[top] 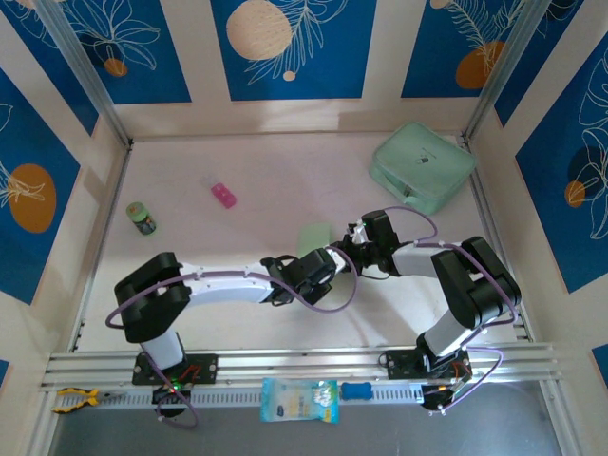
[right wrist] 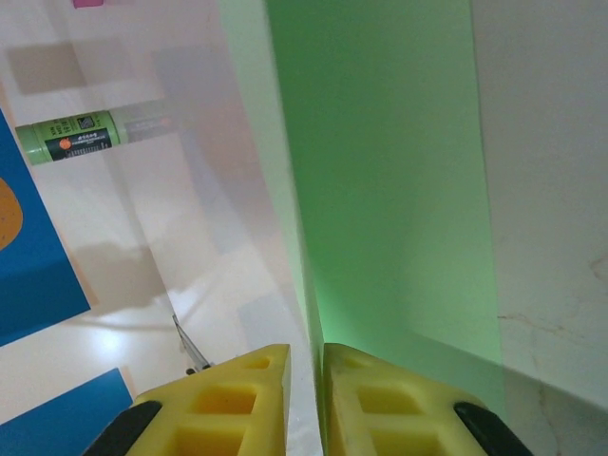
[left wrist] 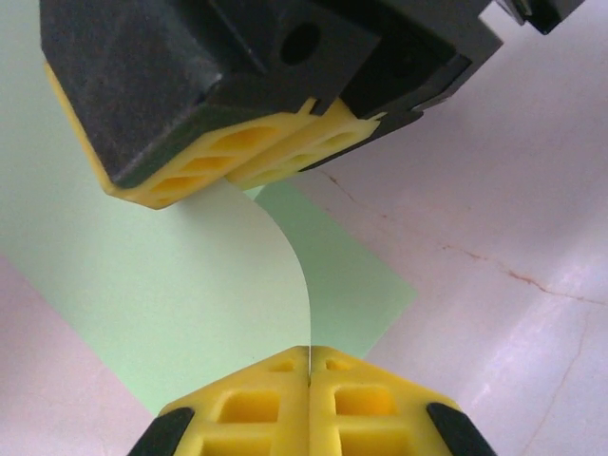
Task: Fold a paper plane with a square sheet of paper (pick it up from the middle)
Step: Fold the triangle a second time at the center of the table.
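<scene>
The square sheet of paper (top: 313, 236) is pale green and lies mid-table, partly under both grippers. In the left wrist view the paper (left wrist: 171, 285) curls up off the table in a raised fold. My left gripper (left wrist: 310, 353) is shut on the near end of that fold. The right gripper's yellow fingers (left wrist: 237, 152) are part open around its far end. In the right wrist view my right gripper (right wrist: 306, 353) is part open around the standing paper (right wrist: 380, 190), which runs up between its pads. From above, the left gripper (top: 328, 258) and right gripper (top: 353, 233) meet at the sheet. No paper plane shape is visible.
A thick mint-green zip case (top: 421, 166) sits at the back right. A small green bottle (top: 141, 218) and a pink object (top: 223, 196) lie at the left. A packet (top: 298, 399), a blue item (top: 356, 390) and yellow pliers (top: 74, 399) rest by the near rail.
</scene>
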`<action>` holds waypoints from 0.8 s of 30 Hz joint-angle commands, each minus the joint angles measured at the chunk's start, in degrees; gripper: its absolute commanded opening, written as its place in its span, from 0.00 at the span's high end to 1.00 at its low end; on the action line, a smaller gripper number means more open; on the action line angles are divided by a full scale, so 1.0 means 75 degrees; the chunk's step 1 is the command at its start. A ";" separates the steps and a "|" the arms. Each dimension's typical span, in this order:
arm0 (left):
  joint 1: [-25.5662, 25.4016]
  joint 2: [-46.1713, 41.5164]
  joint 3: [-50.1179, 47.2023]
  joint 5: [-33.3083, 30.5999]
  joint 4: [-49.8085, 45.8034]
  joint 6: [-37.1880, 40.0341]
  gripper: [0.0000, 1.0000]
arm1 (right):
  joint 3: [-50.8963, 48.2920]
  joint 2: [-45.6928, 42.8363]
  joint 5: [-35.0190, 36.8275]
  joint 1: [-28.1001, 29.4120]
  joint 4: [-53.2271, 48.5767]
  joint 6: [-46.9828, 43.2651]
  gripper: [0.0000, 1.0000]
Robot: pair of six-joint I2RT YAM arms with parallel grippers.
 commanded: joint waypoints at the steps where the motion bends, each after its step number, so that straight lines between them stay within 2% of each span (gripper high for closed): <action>1: 0.0287 -0.0317 -0.0216 0.0602 0.0263 -0.0253 1.00 | -0.0156 -0.0318 0.0500 -0.0081 -0.0814 -0.0004 0.81; 6: 0.1114 -0.0501 -0.0626 0.2312 0.0880 -0.0835 1.00 | -0.0562 -0.1128 0.0850 -0.0258 -0.1097 0.0031 0.74; 10: 0.1479 -0.0478 -0.0755 0.3007 0.1094 -0.1053 1.00 | -0.0544 -0.1554 0.0625 -0.0205 -0.1457 -0.0192 0.68; 16: 0.1758 -0.0370 -0.0808 0.3482 0.1225 -0.1196 0.98 | -0.0637 -0.1552 0.0335 0.0183 -0.1282 -0.0034 0.75; 24: 0.1991 -0.0393 -0.0900 0.3849 0.1371 -0.1346 0.92 | -0.0311 -0.0836 0.0164 0.0700 -0.0686 0.0163 0.87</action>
